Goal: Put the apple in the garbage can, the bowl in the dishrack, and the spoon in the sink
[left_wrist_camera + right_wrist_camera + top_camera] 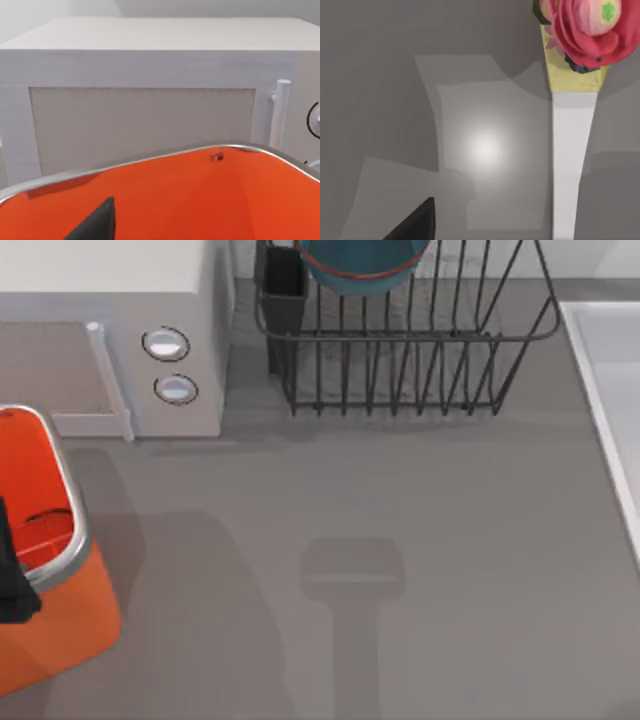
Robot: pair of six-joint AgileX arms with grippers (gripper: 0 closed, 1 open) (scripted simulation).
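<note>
Grey table: left jaws over garbage can, grip state untellable.

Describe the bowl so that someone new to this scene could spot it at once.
Look to the far edge of the table in the top view, where the dark wire dishrack stands right of the white microwave. The bowl sits inside that rack, beside its black cup. It is the scene's one teal-blue round thing, with a thin reddish rim line.

A plain grey worktop spreads under soft light, shadows falling across its middle. A white microwave occupies its far left corner.
</note>
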